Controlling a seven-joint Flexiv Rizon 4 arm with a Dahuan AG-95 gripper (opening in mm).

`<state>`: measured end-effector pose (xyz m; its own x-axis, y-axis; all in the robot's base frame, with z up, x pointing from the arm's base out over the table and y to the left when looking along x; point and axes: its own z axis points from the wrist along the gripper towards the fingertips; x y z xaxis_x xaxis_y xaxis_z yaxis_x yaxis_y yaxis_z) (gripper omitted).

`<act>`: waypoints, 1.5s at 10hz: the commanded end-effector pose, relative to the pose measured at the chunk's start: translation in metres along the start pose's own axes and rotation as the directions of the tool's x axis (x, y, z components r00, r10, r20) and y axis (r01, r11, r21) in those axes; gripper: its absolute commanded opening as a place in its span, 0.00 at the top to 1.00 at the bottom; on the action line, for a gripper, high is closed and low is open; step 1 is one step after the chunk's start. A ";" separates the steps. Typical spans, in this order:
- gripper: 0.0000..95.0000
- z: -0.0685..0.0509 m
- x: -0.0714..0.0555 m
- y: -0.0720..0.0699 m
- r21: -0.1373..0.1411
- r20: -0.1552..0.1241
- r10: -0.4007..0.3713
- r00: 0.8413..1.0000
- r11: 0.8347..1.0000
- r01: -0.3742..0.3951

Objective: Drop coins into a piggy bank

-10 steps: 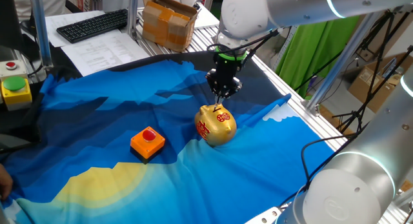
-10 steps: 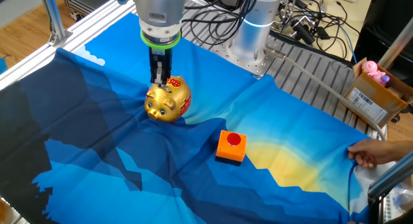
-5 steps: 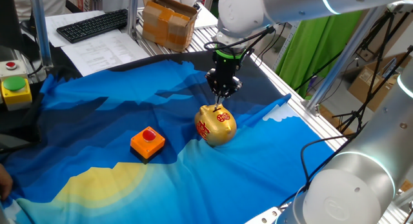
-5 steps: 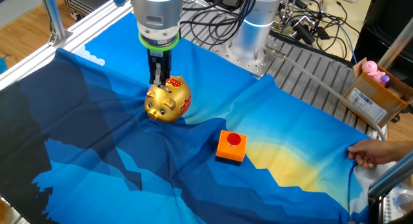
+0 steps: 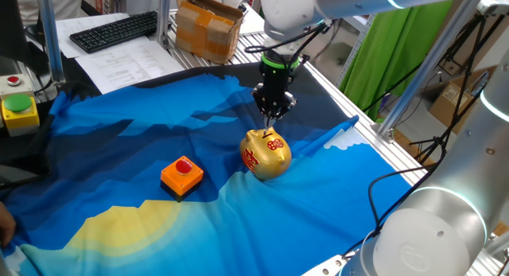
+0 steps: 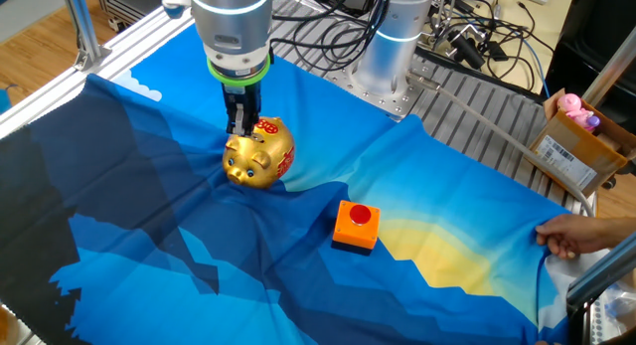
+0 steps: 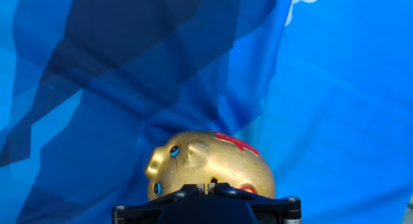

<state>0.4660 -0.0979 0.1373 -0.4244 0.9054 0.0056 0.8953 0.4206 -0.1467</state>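
My claw (image 5: 269, 119) hovers just above piggy bank (image 5: 266, 153), fingers close together; pinching anything or not, cannot tell. Gold bank sits on blue cloth (image 5: 119, 157) over table. Orange block (image 6: 356, 225) farther off, apart from bank.

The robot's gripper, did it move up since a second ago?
No. The gripper has not risen. In one fixed view its tip still sits about as high above the piggy bank, which has stayed put on the blue cloth.
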 end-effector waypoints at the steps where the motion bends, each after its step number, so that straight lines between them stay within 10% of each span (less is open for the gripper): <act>1: 1.00 -0.001 0.002 -0.003 0.000 -0.001 -0.007 1.000 1.000 0.007; 15: 1.00 0.003 0.004 -0.002 0.024 -0.005 -0.016 1.000 1.000 0.016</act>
<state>0.4605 -0.0955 0.1351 -0.4392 0.8983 0.0111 0.8849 0.4347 -0.1672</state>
